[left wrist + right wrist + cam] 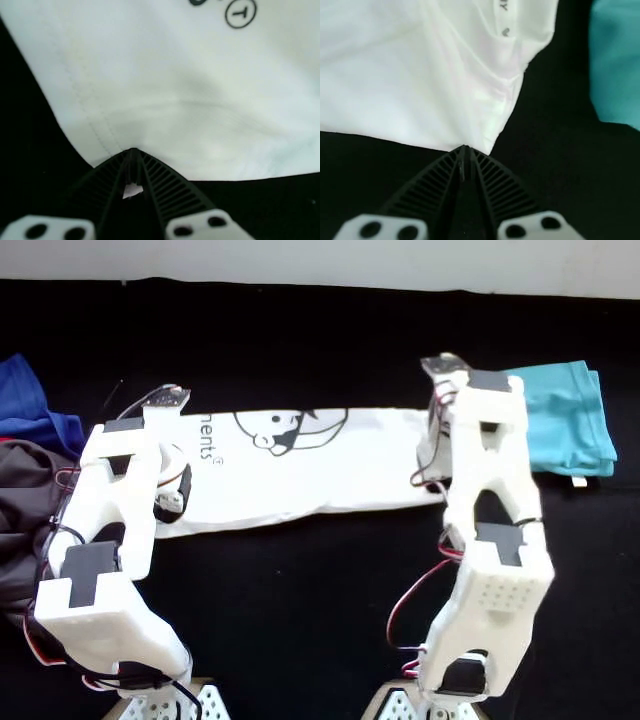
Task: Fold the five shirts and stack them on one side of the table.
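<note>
You have: white shirt [300,465], black cartoon print and black lettering | teal shirt [565,420], plain | blue shirt [25,400], plain | dark shirt [25,500], brownish black | table [300,620], black | left arm [110,540] and right arm [490,540], white with black blocks | left hand [132,152] and right hand [464,149], black, ribbed

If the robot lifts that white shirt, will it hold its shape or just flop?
Probably flop: the white shirt is thin cloth, creasing toward the left end effector pinching its edge. It looks light, so lifting should be easy. Its middle would likely sag between its ends.
</note>
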Available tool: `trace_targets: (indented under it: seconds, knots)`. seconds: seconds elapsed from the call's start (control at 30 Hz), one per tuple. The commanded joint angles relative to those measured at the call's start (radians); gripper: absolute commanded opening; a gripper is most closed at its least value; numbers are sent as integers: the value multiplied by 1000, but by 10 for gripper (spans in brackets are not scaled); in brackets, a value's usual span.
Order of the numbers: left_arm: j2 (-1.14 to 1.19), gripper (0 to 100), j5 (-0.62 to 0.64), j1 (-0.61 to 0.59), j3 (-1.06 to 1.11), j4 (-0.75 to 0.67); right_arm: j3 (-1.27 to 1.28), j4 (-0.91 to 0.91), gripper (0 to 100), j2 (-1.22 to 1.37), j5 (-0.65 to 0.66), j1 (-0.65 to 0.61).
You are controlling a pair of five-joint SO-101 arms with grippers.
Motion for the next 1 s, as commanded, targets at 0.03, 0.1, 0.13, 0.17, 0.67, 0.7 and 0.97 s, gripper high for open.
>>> trace_targets:
  seconds: [0.03, 0.1, 0.13, 0.17, 0.67, 0.7, 0.97]
  knots:
    - [10, 9, 5, 5, 7, -26, 211, -77, 7, -236, 9, 33]
    - [10, 9, 5, 5, 7, -26, 417, -189, 6, -383, 9, 36]
    - [10, 9, 5, 5, 7, -29, 527, -254, 6, -460, 8, 41]
    - [10, 9, 5, 5, 7, -34, 634, -312, 6, -538, 8, 41]
    - [-16, 9, 6, 5, -35, 0, 1604, -734, 6, -1297, 5, 153]
    - [-38, 10, 8, 2, -67, 38, 1643, -762, 6, -1316, 5, 154]
    - [-44, 233, 58, -99, -288, 215, 1758, -839, 6, -1357, 5, 154]
